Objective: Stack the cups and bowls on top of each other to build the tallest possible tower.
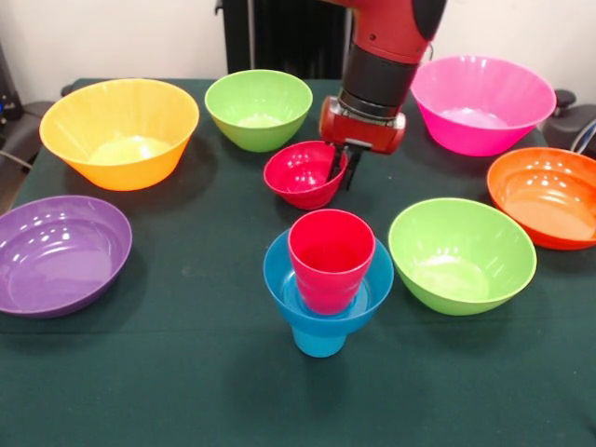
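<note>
Centrally, the tower [326, 289] stands on the bench [186, 391]: sky-blue cup [319, 340] below, small blue bowl [368, 279] on it, red cup [331, 259] inside that. Just behind, the gripper [343, 168] straddles the small red bowl's [303, 174] rim, one finger inside, one outside; whether it is clamped on that rim, I cannot tell. Empty bowls ring them: yellow-orange [119, 132], green [259, 109], pink [482, 104], orange [548, 196], green [462, 255], purple [58, 254]. The bench's near edge lies open.

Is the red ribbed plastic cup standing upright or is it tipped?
Upright: the red ribbed plastic cup sits mouth-up inside the small blue plastic bowl.
</note>
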You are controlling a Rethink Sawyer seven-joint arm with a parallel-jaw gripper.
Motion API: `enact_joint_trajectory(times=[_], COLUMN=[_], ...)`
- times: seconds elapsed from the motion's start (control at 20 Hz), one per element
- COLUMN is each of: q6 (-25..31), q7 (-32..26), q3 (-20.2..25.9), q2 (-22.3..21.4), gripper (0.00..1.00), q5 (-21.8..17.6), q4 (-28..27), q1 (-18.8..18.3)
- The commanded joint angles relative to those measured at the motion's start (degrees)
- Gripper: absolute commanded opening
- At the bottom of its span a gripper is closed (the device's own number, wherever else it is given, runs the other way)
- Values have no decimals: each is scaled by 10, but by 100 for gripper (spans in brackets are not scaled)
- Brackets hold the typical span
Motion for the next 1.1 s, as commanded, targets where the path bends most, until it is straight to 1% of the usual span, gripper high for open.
enact_joint_trajectory(times=[0.05,0.3,0.45,0.5,0.55,0.6,0.8,0.95,1.0,1.05,1.1], q6=[123,242,304,337,353,384,450,484,504,516,538], q7=[96,106,115,121,125,134,140,140,139,139,138], q3=[7,-43,-63,-77,-83,-96,-113,-115,-117,-116,-117], q2=[3,-27,-32,-31,-31,-28,-26,-24,-20,-18,-12], gripper=[0,0,0,0,0,0,0,0,0,0,0], q5=[50,68,71,71,71,70,64,57,55,53,52], q4=[-77,-133,-168,-187,-196,-212,-261,-298,-324,-337,-366], q1=[48,95,111,121,125,134,142,140,137,134,130])
